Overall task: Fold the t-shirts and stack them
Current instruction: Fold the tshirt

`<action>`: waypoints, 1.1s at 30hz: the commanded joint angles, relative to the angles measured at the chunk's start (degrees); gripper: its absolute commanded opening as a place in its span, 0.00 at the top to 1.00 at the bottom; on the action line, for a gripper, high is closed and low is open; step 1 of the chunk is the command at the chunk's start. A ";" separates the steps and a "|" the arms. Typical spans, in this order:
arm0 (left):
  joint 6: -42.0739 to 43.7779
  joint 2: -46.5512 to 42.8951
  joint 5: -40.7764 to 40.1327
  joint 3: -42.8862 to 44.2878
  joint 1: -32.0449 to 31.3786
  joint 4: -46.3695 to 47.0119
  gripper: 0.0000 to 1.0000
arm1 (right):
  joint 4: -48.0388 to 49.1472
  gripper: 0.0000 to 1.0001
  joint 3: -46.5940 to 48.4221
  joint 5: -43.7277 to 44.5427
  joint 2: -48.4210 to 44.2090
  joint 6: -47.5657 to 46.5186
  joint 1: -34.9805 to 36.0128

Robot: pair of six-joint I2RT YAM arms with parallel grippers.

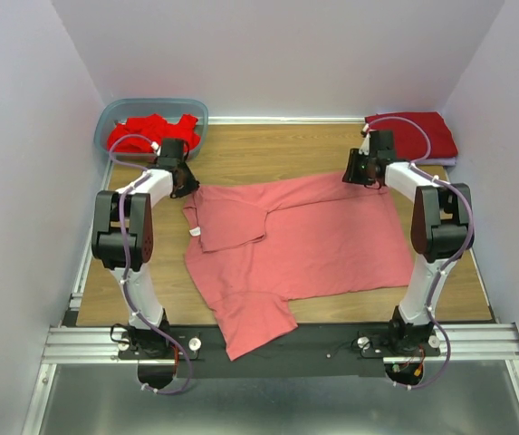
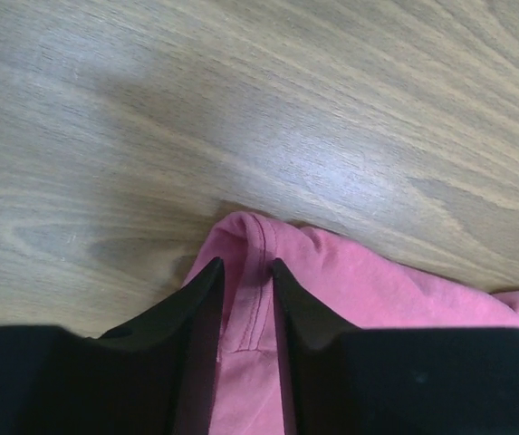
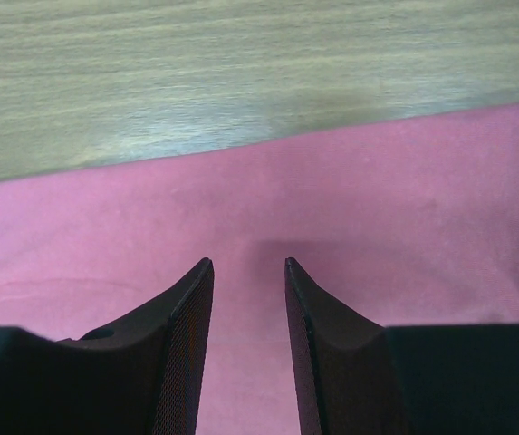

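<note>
Top view: a salmon-pink t-shirt (image 1: pixel 304 245) sprawls across the centre of the wooden surface (image 1: pixel 268 149); it looks soft, light and floppy.

Left wrist view: the left hand (image 2: pixel 246 265), narrow, straddles a hem corner, a good hold; whether it grips is unclear.

Right wrist view: the right hand (image 3: pixel 248 263), slightly parted and empty, hovers over the shirt's edge.

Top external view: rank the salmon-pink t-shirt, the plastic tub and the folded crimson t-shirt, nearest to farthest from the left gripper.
1. salmon-pink t-shirt, mid-table, its corner between the left gripper fingers.
2. plastic tub, just behind, far-left corner.
3. folded crimson t-shirt, far-right corner.
</note>
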 commanded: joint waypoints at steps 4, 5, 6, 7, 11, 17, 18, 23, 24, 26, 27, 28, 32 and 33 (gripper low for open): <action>-1.55 1.97 -1.22 -0.54 0.16 1.23 0.77 | 2.52 0.56 -2.82 1.04 2.06 2.59 -1.98; -1.82 1.80 -2.79 -1.68 0.25 1.31 0.83 | 2.52 0.56 -3.09 1.57 2.32 2.76 -2.16; -2.78 1.28 -3.59 -2.21 0.60 1.23 0.86 | 2.60 0.56 -3.44 1.83 2.41 2.94 -2.51; -3.14 1.10 -4.91 -3.44 0.87 1.14 0.91 | 2.69 0.56 -4.32 2.44 2.41 3.38 -2.60; -4.81 -0.13 -6.32 -6.34 3.59 1.23 0.97 | 3.05 0.56 -5.90 3.41 2.32 4.70 -3.56; -2.63 -0.58 -7.37 -4.43 6.05 -0.17 0.98 | 3.57 0.56 -6.70 2.45 1.80 6.37 -6.20; -2.09 -0.49 -7.64 -3.89 6.05 -0.53 0.98 | 3.57 0.56 -6.70 2.28 1.71 6.46 -6.29; 1.86 1.09 -10.63 -0.12 6.32 -2.81 0.98 | 3.48 0.56 -5.91 -1.50 0.57 6.72 -6.29; 2.83 1.36 -11.59 0.15 6.40 -3.16 0.98 | 3.48 0.56 -5.73 -1.77 0.22 6.89 -6.29; 3.80 1.53 -11.86 0.68 6.41 -3.08 0.98 | 3.66 0.56 -5.03 -2.12 -0.40 6.90 -6.29; 4.67 1.71 -11.77 0.86 6.41 -2.99 0.97 | 3.75 0.56 -4.85 -2.12 -1.18 6.81 -6.29; 4.94 1.71 -11.60 0.77 6.41 -2.90 0.97 | 3.75 0.56 -4.50 -2.12 -1.54 6.63 -6.29; 6.61 2.15 -11.59 1.21 6.23 -3.08 0.97 | 3.92 0.56 -1.00 -1.59 -1.55 6.19 -6.29; 6.88 2.24 -11.86 1.30 6.40 -3.51 0.96 | 3.84 0.56 -0.38 -1.77 -1.11 6.28 -6.38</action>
